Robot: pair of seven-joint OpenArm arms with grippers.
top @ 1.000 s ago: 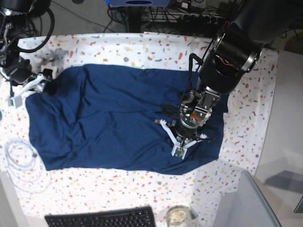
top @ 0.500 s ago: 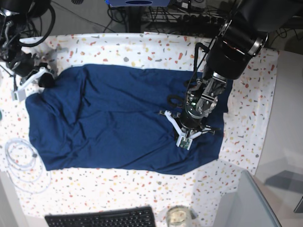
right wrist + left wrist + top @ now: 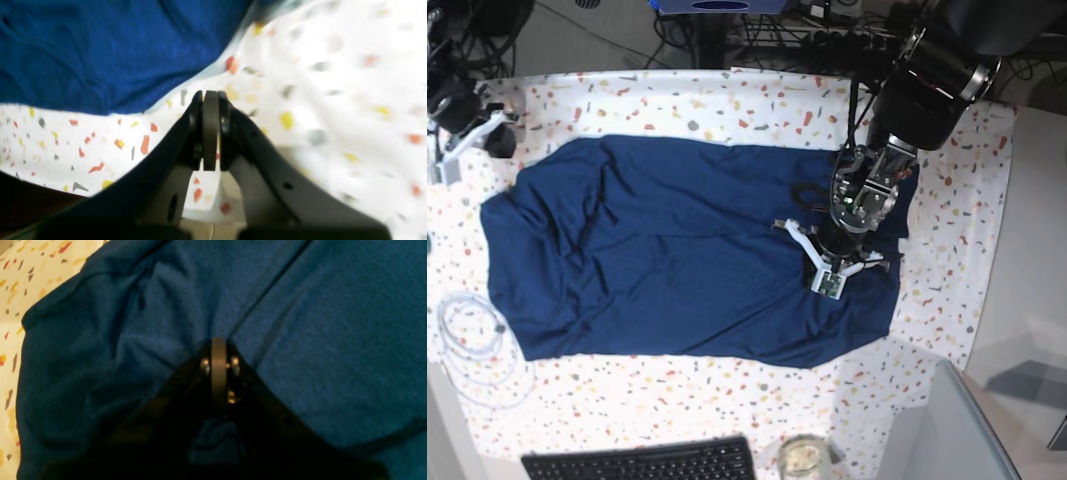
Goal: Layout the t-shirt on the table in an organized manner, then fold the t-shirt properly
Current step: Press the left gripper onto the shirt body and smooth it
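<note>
Across the middle of the counter (image 3: pixel 727 95) lies the t-shirt (image 3: pixel 677 250), a soft dark navy cloth with no print, spread wide but far from smooth. It has long shallow creases running through it and a lumpy, bunched patch toward the counter's left edge. The counter's cover is white and speckled with little red, orange, grey and yellow flecks, kinda terrazzo looking, and it shows as a border all round the shirt.

The left claw (image 3: pixel 832 272) sits on the shirt near the counter's right edge. In its wrist view the jaws are pressed together and pinching a small ridge of the navy fabric (image 3: pixel 213 326), with folds fanning out from the pinch. The knit looks slightly fuzzy up close.

The right claw (image 3: pixel 449 160) is up by the counter's far left corner, off the shirt, over bare speckled cover. Its jaws are pressed together with nothing between them, and the shirt's edge (image 3: pixel 140 110) curves past just beyond the tips.

At the near edge there's a black keyboard (image 3: pixel 642 462) and a round glass jar (image 3: pixel 803 457); can't tell what's in it. A coil of white cable (image 3: pixel 472 345) lies by the left edge.
</note>
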